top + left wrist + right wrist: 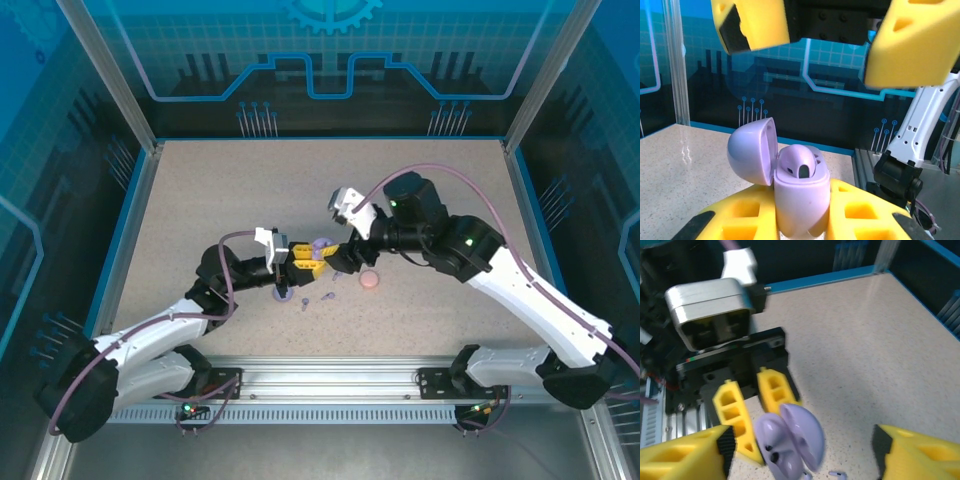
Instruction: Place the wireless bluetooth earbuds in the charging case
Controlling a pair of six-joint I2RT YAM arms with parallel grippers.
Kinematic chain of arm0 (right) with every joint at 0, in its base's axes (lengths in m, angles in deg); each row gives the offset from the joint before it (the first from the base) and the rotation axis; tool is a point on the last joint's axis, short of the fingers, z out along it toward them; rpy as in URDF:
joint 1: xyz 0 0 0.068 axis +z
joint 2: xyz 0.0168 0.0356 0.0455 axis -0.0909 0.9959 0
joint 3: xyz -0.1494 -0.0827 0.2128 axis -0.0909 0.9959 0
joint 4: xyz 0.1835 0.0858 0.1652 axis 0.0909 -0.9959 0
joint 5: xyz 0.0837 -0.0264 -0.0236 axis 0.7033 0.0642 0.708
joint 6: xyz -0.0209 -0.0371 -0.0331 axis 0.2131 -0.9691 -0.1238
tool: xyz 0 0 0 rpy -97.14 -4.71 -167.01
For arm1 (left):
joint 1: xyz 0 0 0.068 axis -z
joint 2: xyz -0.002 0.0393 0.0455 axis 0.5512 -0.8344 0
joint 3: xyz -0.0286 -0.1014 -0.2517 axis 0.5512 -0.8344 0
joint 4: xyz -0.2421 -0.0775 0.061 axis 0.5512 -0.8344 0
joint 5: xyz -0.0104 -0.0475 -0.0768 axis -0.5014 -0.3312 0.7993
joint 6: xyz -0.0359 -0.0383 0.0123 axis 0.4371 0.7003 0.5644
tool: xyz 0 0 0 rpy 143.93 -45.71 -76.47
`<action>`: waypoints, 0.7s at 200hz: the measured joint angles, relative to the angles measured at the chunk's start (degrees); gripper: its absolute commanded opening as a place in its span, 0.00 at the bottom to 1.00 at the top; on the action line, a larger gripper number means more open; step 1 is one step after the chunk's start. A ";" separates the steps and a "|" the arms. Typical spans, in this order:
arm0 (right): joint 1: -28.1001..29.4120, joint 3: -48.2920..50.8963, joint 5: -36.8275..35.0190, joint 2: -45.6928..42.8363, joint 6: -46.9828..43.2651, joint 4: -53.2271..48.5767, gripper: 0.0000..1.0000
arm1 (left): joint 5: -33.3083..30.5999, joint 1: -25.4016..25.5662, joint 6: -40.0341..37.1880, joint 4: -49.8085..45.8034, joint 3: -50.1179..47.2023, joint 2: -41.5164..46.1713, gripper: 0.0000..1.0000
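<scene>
My left gripper (800, 220) is shut on the lavender charging case (801, 200), which stands upright between its yellow fingers (740, 220). The lid (747, 150) is swung open to the left. One lavender earbud (800, 161) sits in a socket. From above, the case (318, 246) is at table centre in the left gripper (305, 258). My right gripper (802, 440) hangs just over the case (785, 442), jaws wide apart and holding nothing. Its fingers (912, 45) frame the top of the left wrist view. Loose lavender earbuds (303, 300) (328, 294) lie on the table below.
A pale pink round case (369, 280) lies just right of the grippers, under the right wrist (350, 210). A small lavender object (282, 293) rests near the left forearm. One loose earbud (837, 473) lies beside the held case. Speckled tabletop (420, 180) stretches behind.
</scene>
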 measured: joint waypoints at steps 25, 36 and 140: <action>-3.72 1.99 -2.60 -2.78 4.48 0.96 1.00 | -2.32 0.00 -0.74 0.02 -0.85 2.23 0.07; -5.57 3.89 -3.39 -3.41 7.45 1.55 1.00 | -3.87 0.00 -1.53 0.02 -1.86 3.87 0.07; -7.98 13.09 -7.74 19.67 31.21 1.40 0.71 | -12.07 0.00 -7.72 -9.79 -5.70 18.91 0.08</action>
